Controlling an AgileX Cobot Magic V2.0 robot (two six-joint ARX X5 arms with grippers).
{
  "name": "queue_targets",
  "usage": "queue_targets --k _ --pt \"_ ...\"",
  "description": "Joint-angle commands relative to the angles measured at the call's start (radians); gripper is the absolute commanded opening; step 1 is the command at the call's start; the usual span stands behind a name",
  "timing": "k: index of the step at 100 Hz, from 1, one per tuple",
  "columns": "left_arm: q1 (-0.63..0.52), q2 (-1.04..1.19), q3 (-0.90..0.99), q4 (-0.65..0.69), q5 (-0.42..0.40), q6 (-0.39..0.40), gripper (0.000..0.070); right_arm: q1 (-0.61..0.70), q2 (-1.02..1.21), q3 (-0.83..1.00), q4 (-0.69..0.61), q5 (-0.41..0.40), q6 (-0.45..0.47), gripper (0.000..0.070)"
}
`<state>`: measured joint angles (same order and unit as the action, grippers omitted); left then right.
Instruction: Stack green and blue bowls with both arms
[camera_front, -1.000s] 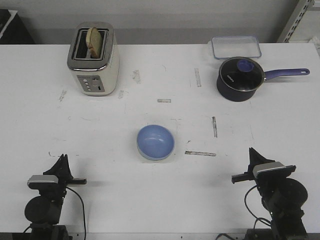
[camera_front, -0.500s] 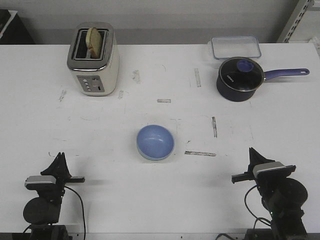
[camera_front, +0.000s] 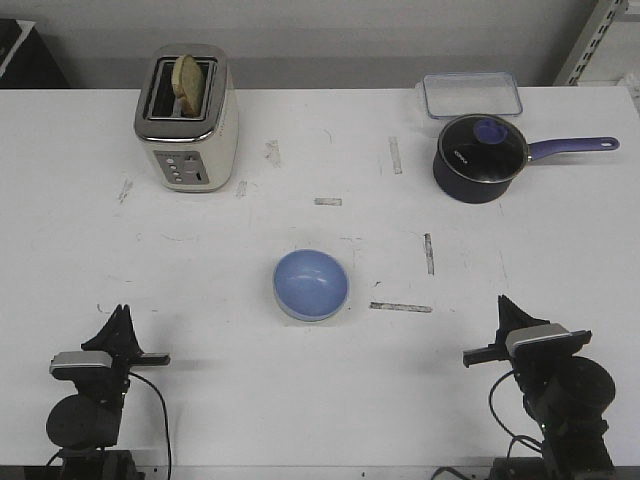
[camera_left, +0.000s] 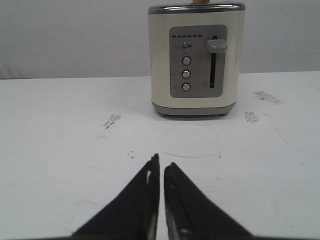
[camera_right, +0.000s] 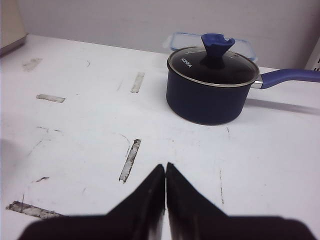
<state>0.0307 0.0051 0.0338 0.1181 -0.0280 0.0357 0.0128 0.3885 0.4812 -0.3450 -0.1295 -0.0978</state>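
The light blue bowl (camera_front: 311, 284) stands upright in the middle of the table. A pale greenish edge (camera_front: 287, 309) shows under its near left side, as of the green bowl nested below it; the rest of that bowl is hidden. My left gripper (camera_front: 122, 314) is low at the near left, shut and empty, far from the bowl. In the left wrist view the left gripper (camera_left: 160, 161) shows only a hairline gap. My right gripper (camera_front: 504, 304) is at the near right, shut and empty, also shown in the right wrist view (camera_right: 165, 166). Neither wrist view shows a bowl.
A cream toaster (camera_front: 187, 120) with a slice of bread stands at the back left, also in the left wrist view (camera_left: 196, 59). A dark blue saucepan (camera_front: 480, 158) with glass lid and long handle stands at the back right, a clear lidded box (camera_front: 471, 93) behind it.
My left gripper has hardly moved and is now still. The right arm and the bowl have not moved.
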Motion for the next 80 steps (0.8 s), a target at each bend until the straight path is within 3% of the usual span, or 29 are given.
queue_targets --k 1,14,31,56,80 --pt "0.001 -0.002 -0.022 0.012 -0.001 -0.002 0.0002 -0.004 -0.014 -0.002 0.017 -0.001 -0.002 0.0" --pt "0.001 -0.002 -0.022 0.012 -0.001 -0.002 0.0002 -0.035 -0.07 -0.06 0.09 0.018 -0.002 0.0" --pt "0.001 -0.002 -0.022 0.012 -0.001 -0.002 0.0002 -0.093 -0.197 -0.217 0.208 0.105 0.058 0.0" --pt "0.001 -0.002 -0.022 0.012 -0.001 -0.002 0.0002 -0.089 -0.394 -0.419 0.243 0.103 0.058 0.0" --pt "0.001 -0.002 -0.021 0.011 -0.001 -0.002 0.0002 -0.061 -0.388 -0.469 0.286 0.108 0.067 0.0"
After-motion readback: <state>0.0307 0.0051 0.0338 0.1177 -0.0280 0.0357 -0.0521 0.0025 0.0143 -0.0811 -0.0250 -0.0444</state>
